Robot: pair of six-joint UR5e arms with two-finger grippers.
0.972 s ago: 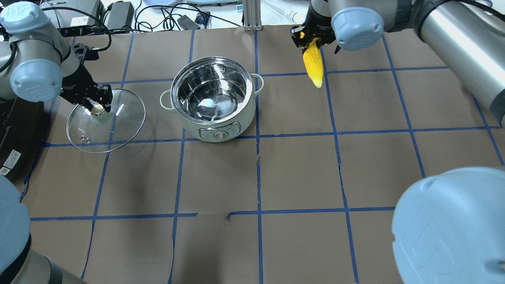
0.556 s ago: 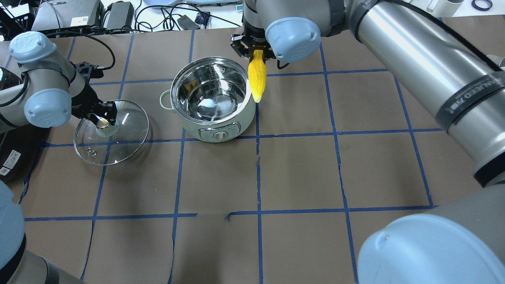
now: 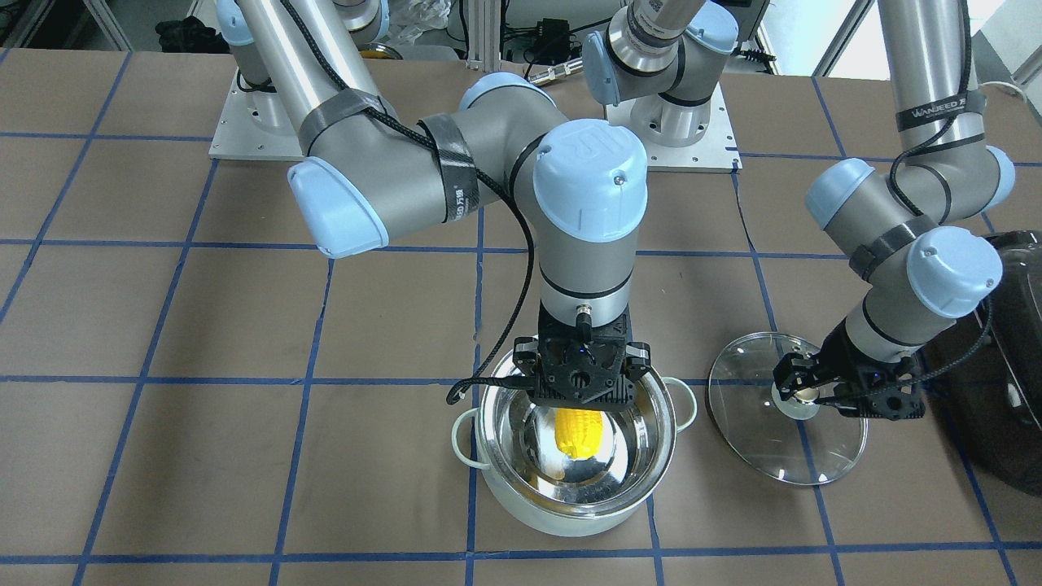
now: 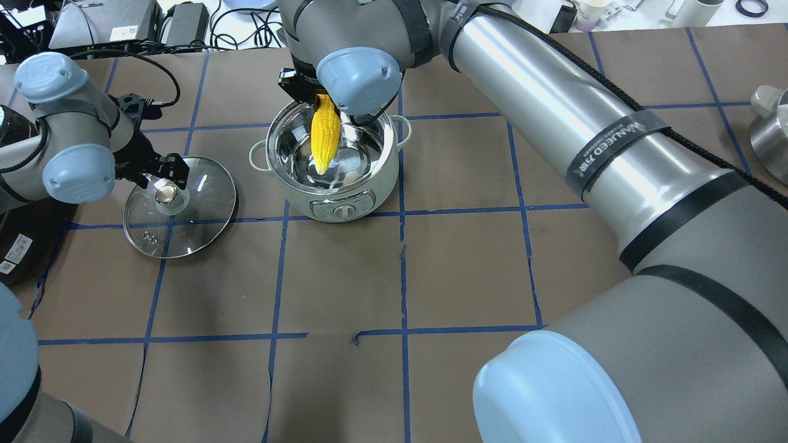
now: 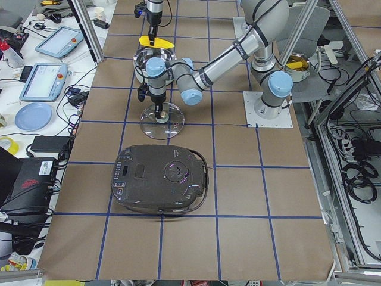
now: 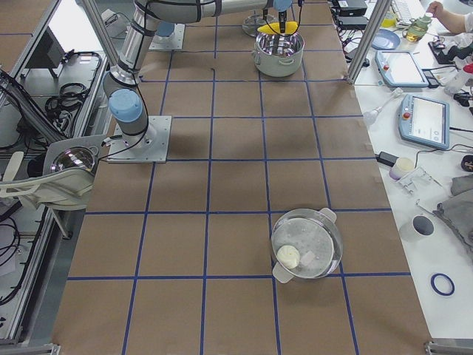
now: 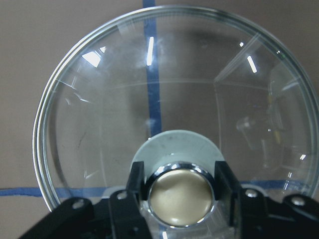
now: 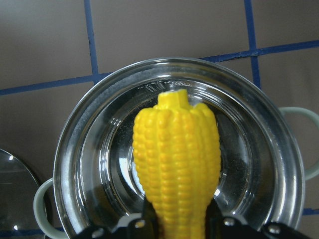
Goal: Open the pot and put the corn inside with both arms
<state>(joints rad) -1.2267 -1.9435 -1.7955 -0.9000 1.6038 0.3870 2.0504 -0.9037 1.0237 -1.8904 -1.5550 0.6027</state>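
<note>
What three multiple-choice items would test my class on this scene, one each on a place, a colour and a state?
1. The lid lies: A, on the table beside the pot; B, on the pot; C, inside the pot.
2. The corn is: A, green; B, white; C, yellow.
3. The right pincer is: A, open and empty; B, shut on the corn; C, shut on the lid.

Answers: A, the lid rests flat next to the open pot. C, the kernels are bright yellow. B, the wrist view shows the cob clamped, roughly level over the pot.
</note>
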